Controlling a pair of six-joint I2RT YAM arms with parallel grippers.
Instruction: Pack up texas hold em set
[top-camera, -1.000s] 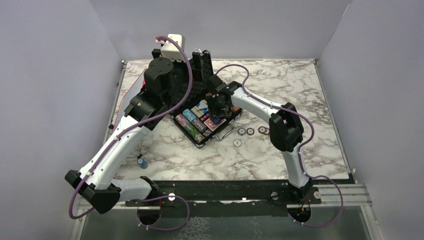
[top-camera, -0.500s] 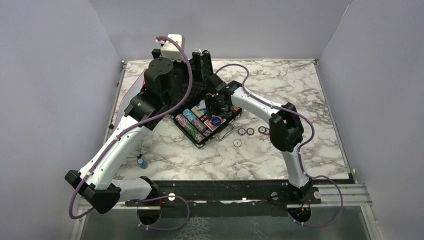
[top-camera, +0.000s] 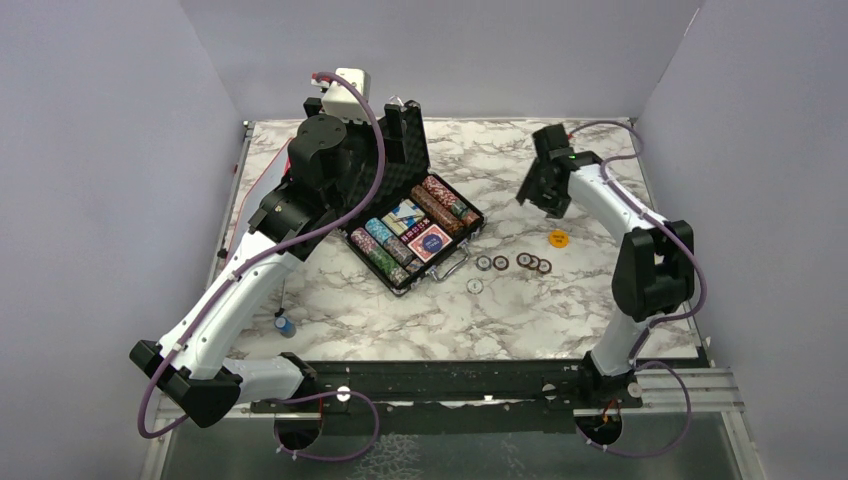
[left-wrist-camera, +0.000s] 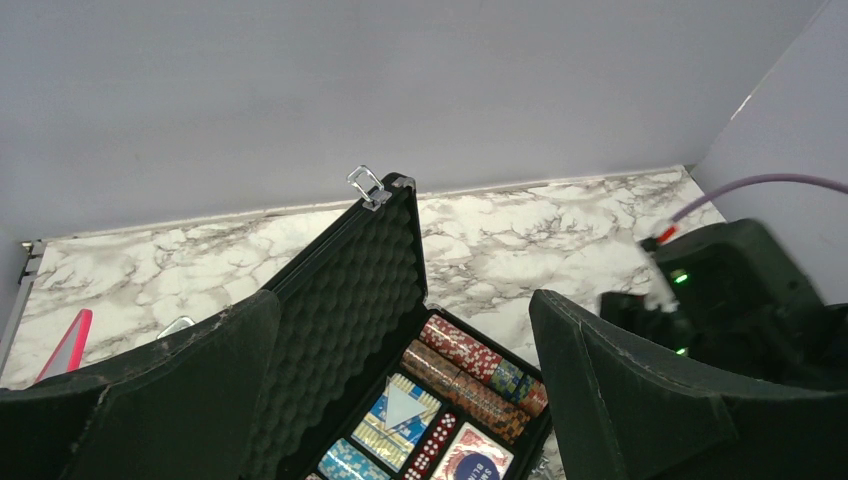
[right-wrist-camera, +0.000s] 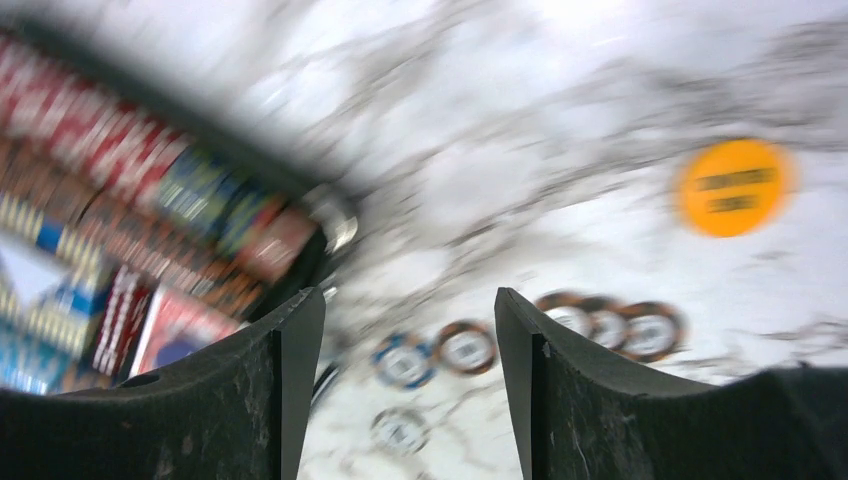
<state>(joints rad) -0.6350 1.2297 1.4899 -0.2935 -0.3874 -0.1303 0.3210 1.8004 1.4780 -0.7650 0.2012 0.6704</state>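
The black briefcase (top-camera: 470, 222) lies open at mid-table, its foam lid (left-wrist-camera: 340, 290) upright. Inside are rows of poker chips (left-wrist-camera: 480, 365), red dice (left-wrist-camera: 432, 455), cards, and a blue disc (top-camera: 432, 241) resting on a red-backed deck. My left gripper (left-wrist-camera: 405, 300) hangs open over the lid and tray, holding nothing. My right gripper (right-wrist-camera: 408, 300), off to the case's right (top-camera: 540, 190), is open and empty above the marble. An orange disc (right-wrist-camera: 733, 187) and several loose chips (right-wrist-camera: 466, 347) lie on the table (top-camera: 600, 300) below it, right of the handle.
A red-edged white board (left-wrist-camera: 68, 343) lies left of the case, mostly under my left arm. A small blue-tipped tool (top-camera: 285, 324) sits near the front left. Grey walls close in the table on three sides.
My right gripper opened over the case, left the blue disc on the card deck, then swung right and back, away from the case. The left arm has not moved.
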